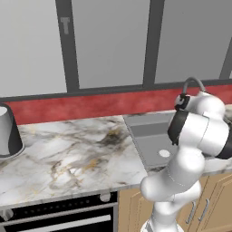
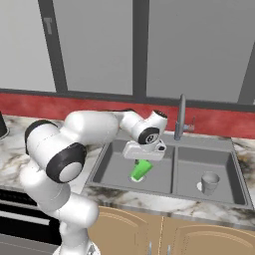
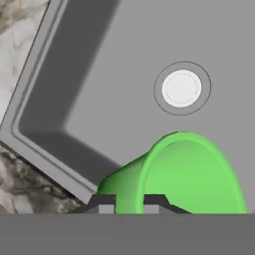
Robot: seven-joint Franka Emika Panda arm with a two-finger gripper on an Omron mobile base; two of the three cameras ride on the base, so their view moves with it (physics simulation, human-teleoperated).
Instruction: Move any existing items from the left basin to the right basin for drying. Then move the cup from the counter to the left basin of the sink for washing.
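The arm reached forward over the sink [image 2: 169, 191], wrist bent down above the left basin [image 2: 107, 167]; the claw [image 2: 143, 160] was closed on the cup's [image 2: 140, 171] wall, holding it tilted, mouth upward, over the drain [image 3: 182, 88]; the cup was bright green, smooth and tapered; a grey cup [image 2: 209, 183] stood upright in the right basin [image 2: 199, 159]; marble desk [image 1: 68, 149] lay to the left.

Arm [image 1: 190, 149] is rising at lower right, bending over the sink [image 1: 149, 136] and blocking most of it. Left basin [image 1: 156, 147] is showing its white drain [image 1: 164, 153]. Faucet [image 1: 192, 84] is arching behind the arm. Marble tabletop [image 1: 68, 154] is carrying a grey pot [image 1: 8, 131] at far left.
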